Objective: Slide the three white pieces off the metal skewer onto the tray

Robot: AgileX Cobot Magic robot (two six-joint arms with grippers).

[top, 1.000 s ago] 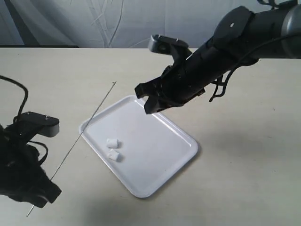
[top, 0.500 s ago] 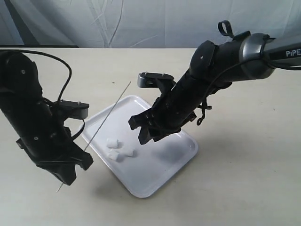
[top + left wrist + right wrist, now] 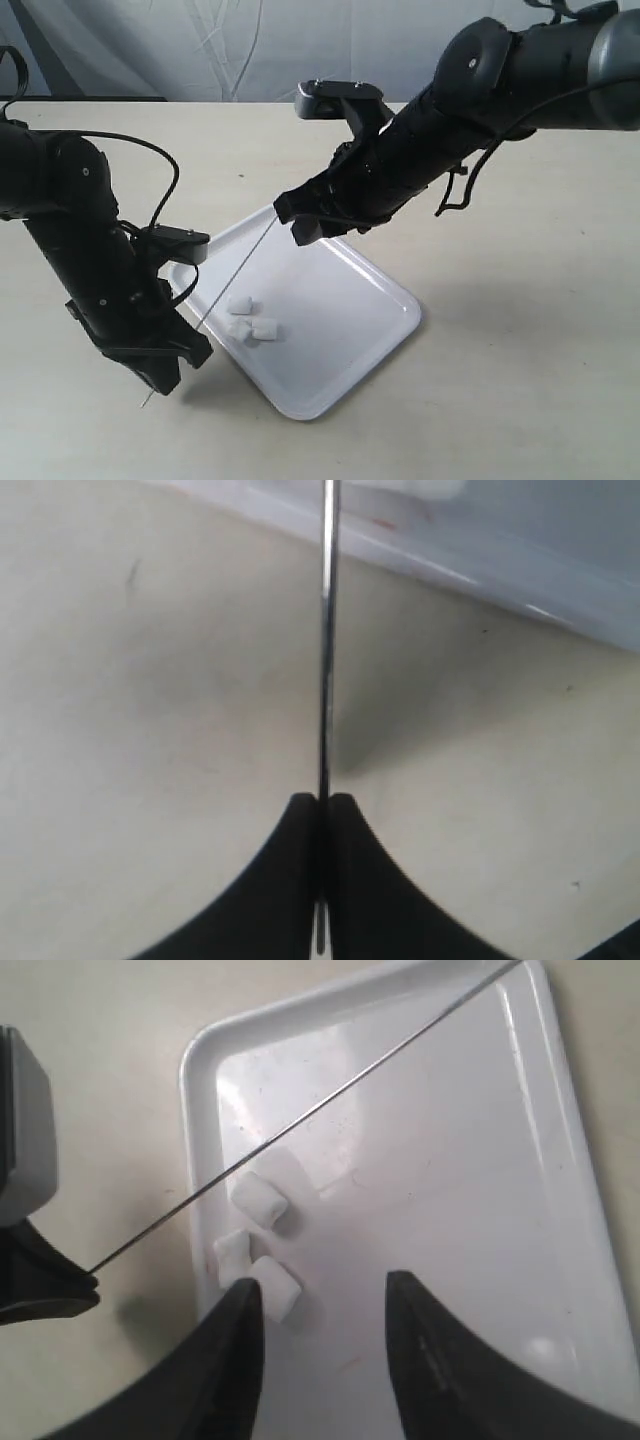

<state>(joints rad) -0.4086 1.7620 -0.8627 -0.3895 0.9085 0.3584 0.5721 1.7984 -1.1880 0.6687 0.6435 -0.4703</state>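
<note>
Three small white cylinders (image 3: 263, 330) lie on the white plastic tray (image 3: 340, 310), below the thin metal skewer (image 3: 325, 660) the left hand (image 3: 322, 815) pinches aslant for unloading; right hand (image 3: 320, 1295) partly open.

We record the left gripper (image 3: 322, 808) with its two black fingers (image 3: 280, 880) pressed together on a thin, straight, dark grey metal skewer (image 3: 325, 660). The skewer runs away from the fingertips over the beige tabletop (image 3: 150, 680) and crosses the low raised rim of a flat white plastic tray (image 3: 480, 560). A soft shadow (image 3: 400, 730) lies on the tabletop beside the skewer.
</note>
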